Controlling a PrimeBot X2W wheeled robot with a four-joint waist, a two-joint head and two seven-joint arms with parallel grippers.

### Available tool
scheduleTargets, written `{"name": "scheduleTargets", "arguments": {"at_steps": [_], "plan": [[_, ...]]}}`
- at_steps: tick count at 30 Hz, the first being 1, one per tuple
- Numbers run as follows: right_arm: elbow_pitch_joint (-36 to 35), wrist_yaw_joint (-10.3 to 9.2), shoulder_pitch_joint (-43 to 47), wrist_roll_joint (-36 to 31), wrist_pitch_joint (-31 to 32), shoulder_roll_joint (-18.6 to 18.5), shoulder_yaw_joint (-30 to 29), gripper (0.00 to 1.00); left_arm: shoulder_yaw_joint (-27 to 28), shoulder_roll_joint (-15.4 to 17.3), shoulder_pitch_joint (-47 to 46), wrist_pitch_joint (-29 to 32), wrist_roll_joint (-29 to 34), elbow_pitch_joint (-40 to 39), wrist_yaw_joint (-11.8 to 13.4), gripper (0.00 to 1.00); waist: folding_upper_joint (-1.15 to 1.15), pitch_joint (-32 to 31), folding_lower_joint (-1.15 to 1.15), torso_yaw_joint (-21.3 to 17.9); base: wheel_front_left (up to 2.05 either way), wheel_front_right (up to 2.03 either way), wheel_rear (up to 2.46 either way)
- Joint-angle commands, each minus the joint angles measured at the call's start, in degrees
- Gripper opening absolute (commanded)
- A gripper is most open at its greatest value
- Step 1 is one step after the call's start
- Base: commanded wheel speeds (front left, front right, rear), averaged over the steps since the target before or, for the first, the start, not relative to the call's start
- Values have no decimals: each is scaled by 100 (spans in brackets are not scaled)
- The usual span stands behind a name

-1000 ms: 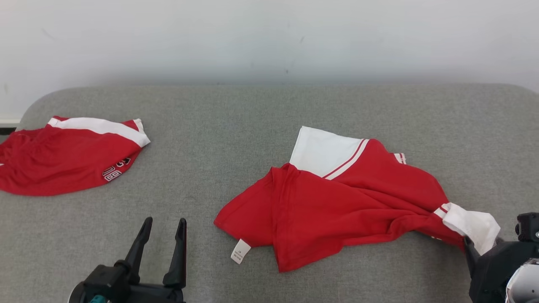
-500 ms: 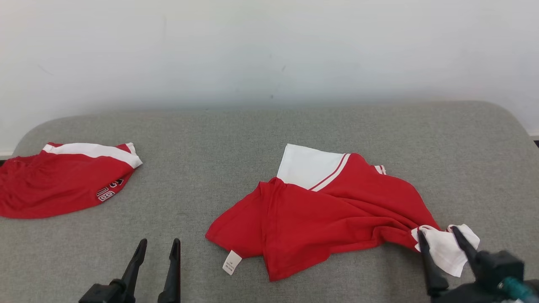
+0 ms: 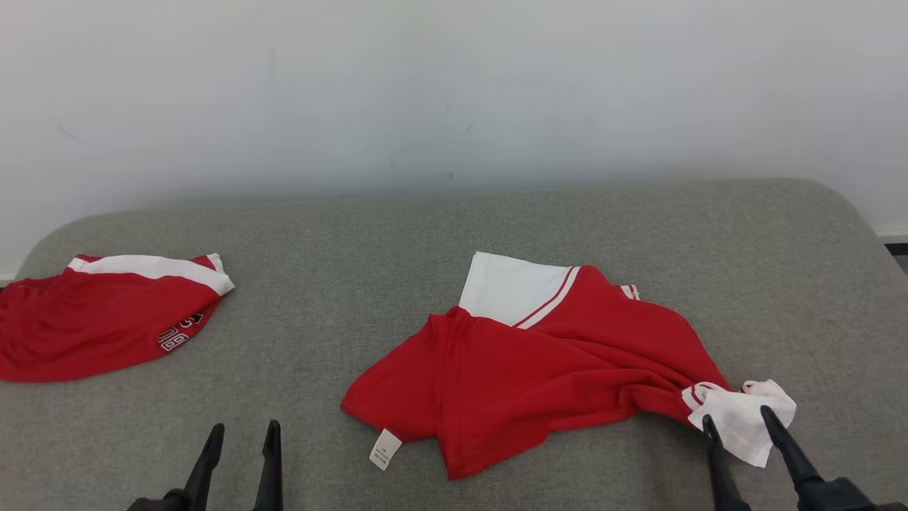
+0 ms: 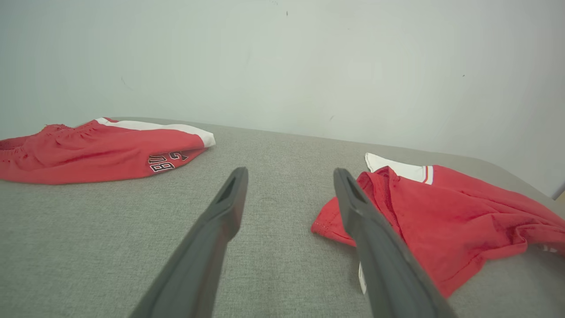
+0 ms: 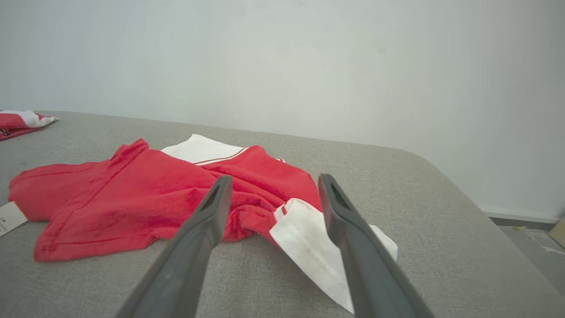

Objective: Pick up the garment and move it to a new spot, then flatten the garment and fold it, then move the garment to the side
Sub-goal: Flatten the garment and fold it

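Head view: right gripper, fingers apart, at garment sleeve.
Left gripper: apart (empty), left of garment.
Risk: a sleeve-only pinch may bunch it.

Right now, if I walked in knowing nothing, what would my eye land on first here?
The crumpled red and white shirt in the middle of the grey fabric surface grabs the eye first, its white sleeve trailing to the right. The open right gripper points its two dark fingers at that sleeve. A second red garment with a white band lies at the far left.
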Motion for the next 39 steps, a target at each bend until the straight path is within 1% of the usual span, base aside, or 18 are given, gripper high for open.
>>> {"name": "scheduleTargets", "arguments": {"at_steps": [1, 2, 6, 11, 15, 18, 21, 26, 27, 30, 36, 37, 39], "plan": [[7, -15, 43, -32, -81, 39, -99, 100, 34, 5, 114, -5, 63, 4, 15, 100, 0, -15, 0, -33, 0, 0, 0], [2, -15, 28, -58, -163, 92, -270, 100, 66, 4, 136, -5, 64, -18, 14, 100, 0, -24, 0, -71, 0, 0, 0], [-56, -15, -40, -61, -230, 139, -497, 100, 112, 4, 240, -5, 55, -49, 13, 100, 0, -40, 0, -140, 0, 0, 0], [-111, -15, -114, -26, -224, 122, -531, 100, 65, 4, 289, -4, 57, -55, 12, 100, 0, -35, 0, -204, 0, 0, 0], [-84, -15, -175, 36, -214, 111, -460, 100, -232, 3, 204, -4, -107, 111, 11, 100, 0, -5, 0, -274, 0, 0, 0], [-76, -15, -230, 83, -191, 130, -364, 100, -667, 6, -100, 54, -397, 577, 11, 100, 0, 52, 0, -361, 0, 0, 0], [-65, -15, -266, 110, -160, 162, -233, 100, -979, 13, -674, 398, -626, 1196, 11, 100, 0, 145, 0, -491, 0, 0, 0], [-9, -15, -479, 176, -154, 173, 25, 100, -1075, 10, -1639, 1011, -694, 2251, 200, 100, 0, 414, 0, -848, 0, 0, 0], [-9, -15, -479, 176, -154, 173, 25, 100, -1075, 10, -1639, 1011, -694, 2251, 200, 100, 0, 414, 0, -848, 0, 0, 0], [18, -15, -600, 205, -179, 175, 100, 100, -1063, 9, -2065, 1200, -815, 2695, 247, 100, 0, 593, 0, -1058, 0, 0, 0], [131, -15, -754, 240, -238, 202, 139, 100, -1291, 17, -2678, 1401, -1173, 3213, 184, 100, 0, 808, 0, -1373, 0, 0, 0], [152, -15, -775, 235, -248, 210, 162, 100, -1328, 14, -2749, 1434, -1215, 3297, 193, 100, 0, 821, 0, -1425, 0, 0, 0], [192, -15, -819, 225, -279, 220, 175, 100, -1353, 13, -2860, 1477, -1313, 3467, 297, 100, 0, 831, 0, -1529, 0, 0, 0]]}}
